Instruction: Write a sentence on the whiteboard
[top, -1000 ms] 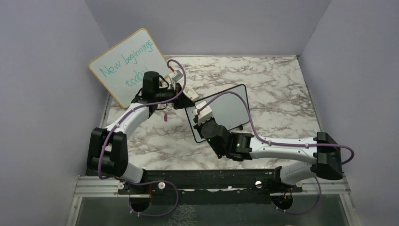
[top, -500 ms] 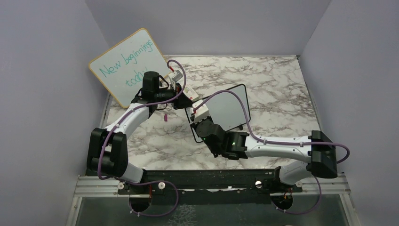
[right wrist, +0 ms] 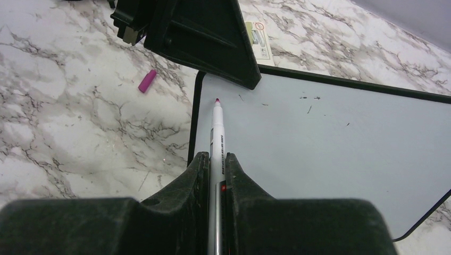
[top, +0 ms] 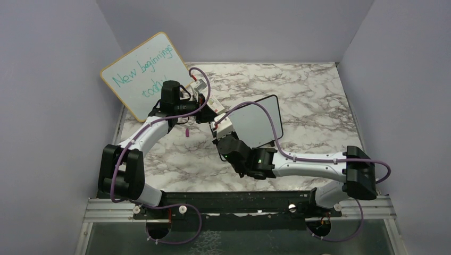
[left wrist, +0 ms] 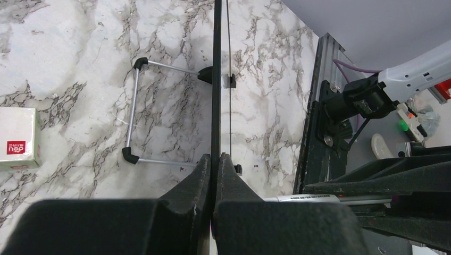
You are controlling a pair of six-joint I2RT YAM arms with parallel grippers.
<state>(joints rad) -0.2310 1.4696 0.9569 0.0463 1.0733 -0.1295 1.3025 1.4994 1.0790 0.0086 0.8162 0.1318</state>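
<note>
- Where the table's back-left corner meets the wall, a wood-framed board (top: 143, 74) leans, rounded at the corners, teal handwriting across its white face.
- Mid-table, the whiteboard (right wrist: 330, 143) stands tilted: thin black frame, rounded corners, a smooth pale face carrying only a few dark specks.
- Left gripper (left wrist: 215, 159) is clamped tight on the whiteboard's edge, black fingers pressed to either side of the frame.
- Behind the board, a bent wire stand (left wrist: 135, 111) with black tips rests on the marble.
- Right gripper (right wrist: 216, 158) is closed around a slim white marker (right wrist: 217, 127), magenta tip over the whiteboard's upper-left corner; whether it touches, I cannot tell.
- On the table, left of the board, lies a small pink cap (right wrist: 147, 81).
- Underneath it all, a glossy white table (top: 319, 101) veined grey; plain lavender walls (top: 239, 26) on three sides.
</note>
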